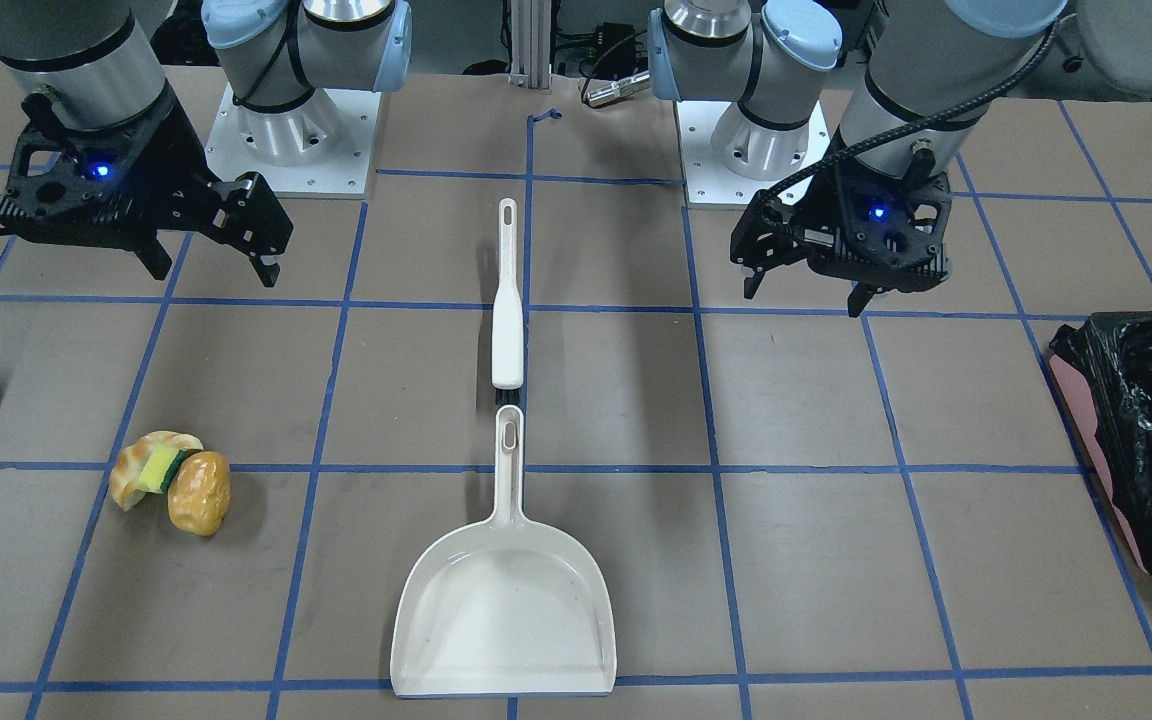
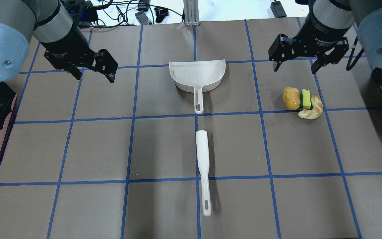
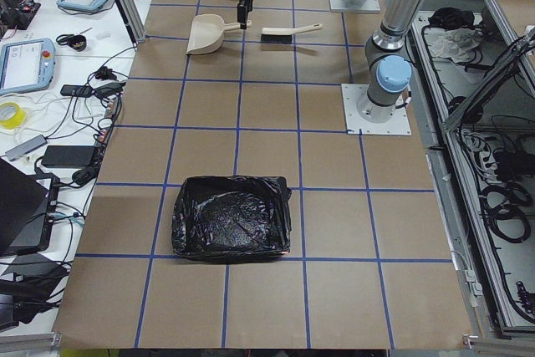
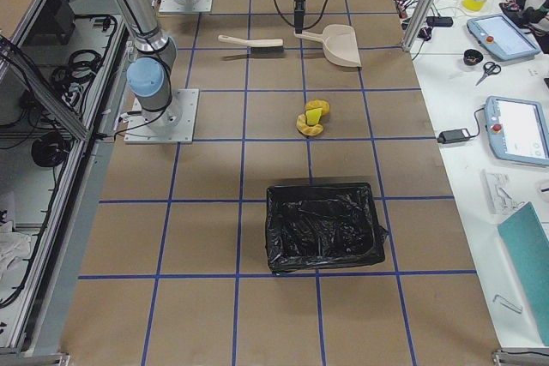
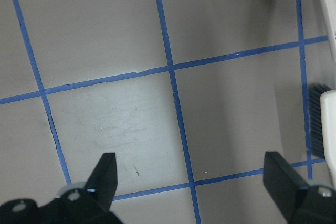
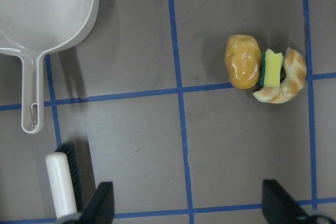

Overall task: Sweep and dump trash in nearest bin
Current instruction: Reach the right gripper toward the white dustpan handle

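Table (image 2: 164, 146): brown paper, blue tape grid. Dustpan (image 2: 197, 74) at centre. Brush (image 2: 202, 156) in line with dustpan handle, bristle end near handle tip. Roll (image 2: 291, 98), sponge (image 2: 306, 99), croissant (image 2: 312, 109) in one touching cluster, sponge in middle, on robot's right half, between dustpan and right bin (image 4: 322, 225). Left bin (image 3: 232, 215) at opposite table end. Right gripper (image 2: 294, 69) above table near cluster, fingers wide, holding nothing. Left gripper (image 2: 95, 77) above table beside dustpan, fingers wide, holding nothing.

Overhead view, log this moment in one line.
left gripper open, empty | right gripper open, empty | brush, dustpan ungrasped | trash piled, unswept
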Tool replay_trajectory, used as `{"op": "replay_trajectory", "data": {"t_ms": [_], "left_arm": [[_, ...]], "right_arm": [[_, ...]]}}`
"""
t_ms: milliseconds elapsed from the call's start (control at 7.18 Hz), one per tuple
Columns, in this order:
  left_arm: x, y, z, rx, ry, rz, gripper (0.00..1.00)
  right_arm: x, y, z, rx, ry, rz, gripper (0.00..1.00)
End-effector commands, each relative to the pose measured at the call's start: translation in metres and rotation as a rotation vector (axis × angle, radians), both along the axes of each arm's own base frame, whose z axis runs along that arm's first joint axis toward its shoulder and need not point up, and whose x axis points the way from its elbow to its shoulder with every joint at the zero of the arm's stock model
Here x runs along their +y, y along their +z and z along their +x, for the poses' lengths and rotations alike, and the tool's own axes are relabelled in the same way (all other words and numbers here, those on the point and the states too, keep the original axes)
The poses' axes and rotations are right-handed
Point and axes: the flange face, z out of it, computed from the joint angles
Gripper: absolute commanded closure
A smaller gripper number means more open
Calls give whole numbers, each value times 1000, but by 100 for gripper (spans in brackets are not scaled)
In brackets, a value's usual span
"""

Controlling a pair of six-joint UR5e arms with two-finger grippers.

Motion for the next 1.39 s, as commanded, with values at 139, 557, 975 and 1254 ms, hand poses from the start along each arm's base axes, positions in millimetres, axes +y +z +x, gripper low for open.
{"op": "replay_trajectory", "data": {"t_ms": [139, 557, 975, 1254], "left_arm": [[-3, -4, 0, 0, -1, 2, 0], [-1, -15, -3, 2, 5, 16, 0], [21, -25, -18, 4, 65, 42, 0], [37, -30, -19, 3, 62, 55, 0]], "right_arm": [[0, -1, 2, -5, -6, 0, 0], [-19, -27, 49, -9, 15, -16, 0], [-44, -79, 138, -40, 27, -45, 0], [-88, -110, 158, -46, 46, -47, 0]]}}
